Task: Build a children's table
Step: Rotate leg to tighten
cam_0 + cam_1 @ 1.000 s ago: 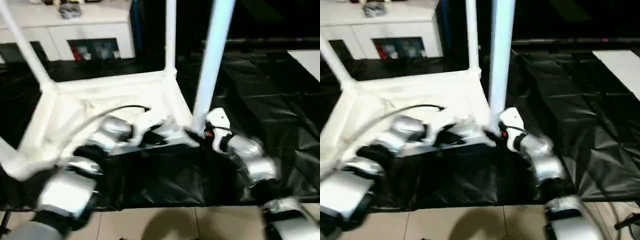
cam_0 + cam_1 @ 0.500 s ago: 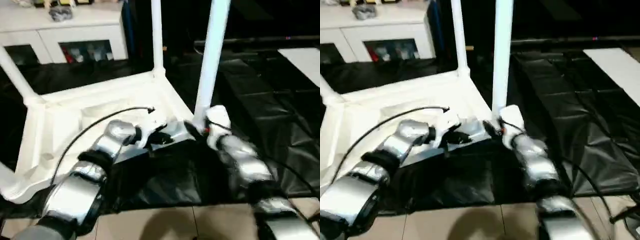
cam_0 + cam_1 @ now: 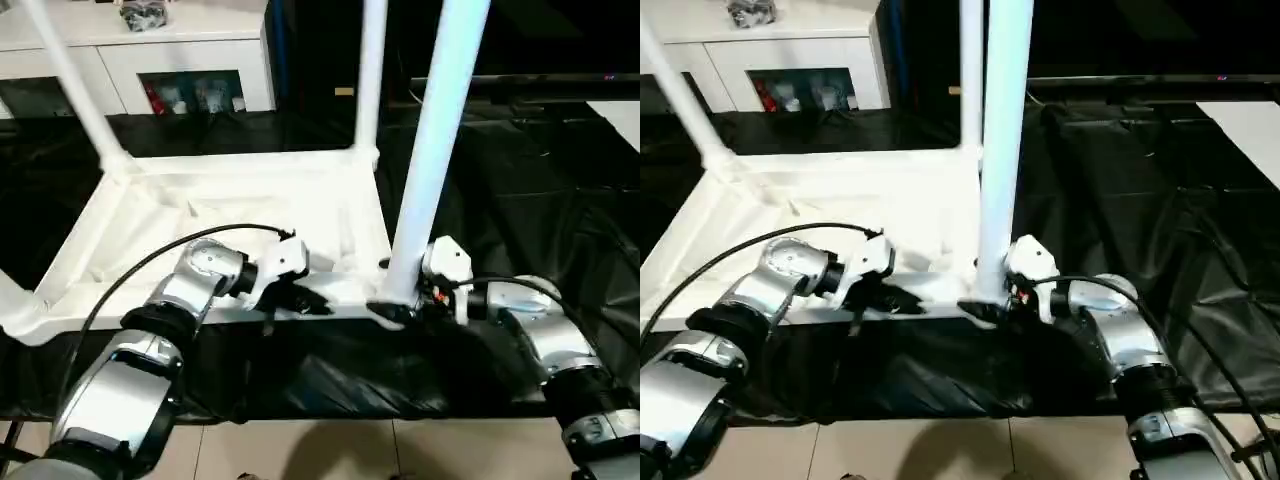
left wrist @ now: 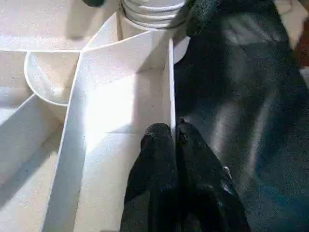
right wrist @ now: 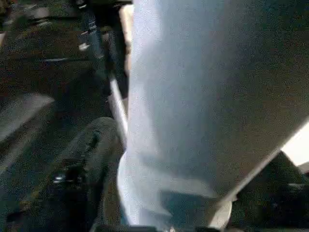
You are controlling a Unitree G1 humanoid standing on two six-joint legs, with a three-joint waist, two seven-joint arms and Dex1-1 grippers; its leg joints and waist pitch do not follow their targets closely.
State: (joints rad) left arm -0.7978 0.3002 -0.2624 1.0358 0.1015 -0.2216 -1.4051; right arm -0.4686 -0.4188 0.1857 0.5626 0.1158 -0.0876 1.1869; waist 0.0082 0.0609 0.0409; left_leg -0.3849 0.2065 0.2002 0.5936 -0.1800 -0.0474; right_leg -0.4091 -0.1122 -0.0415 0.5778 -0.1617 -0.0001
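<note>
Tabletop [image 3: 250,200] lies upside down on the black sheet [image 3: 520,180] covering the floor, ribbed underside up, just in front of the robot.

Legs: three stand upright in corner sockets.
- far-left leg [image 3: 70,80], leaning a bit
- far-right leg [image 3: 370,75]
- near-right leg [image 3: 435,150], closest to the camera

Near-left corner [image 3: 20,320] sits at the picture edge. Something white rises there, but I can't tell if it's a seated leg. So three of four confirmed, fourth unknown.

Left gripper [image 4: 175,133]: jaws pressed together, pinching the thin near rim of the tabletop [image 4: 171,87] between them, a little left of the near-right socket. Looks like it's steadying the top.

Right gripper [image 3: 400,305]: at the base of the near-right leg, jaws spread with one on each side of the tube where it meets the socket. One dark finger [image 5: 84,164] shows beside the tube in the right wrist view. Can't tell if they're bearing on the leg or just straddling it.

Judgement: late in the job. The current step looks like seating or checking the near-right leg; whether it's fully home in the socket isn't readable. Left to do: confirm the near-left leg, press everything down, flip the table onto its feet.

White cabinet [image 3: 180,60] at the far left isn't part of it.
</note>
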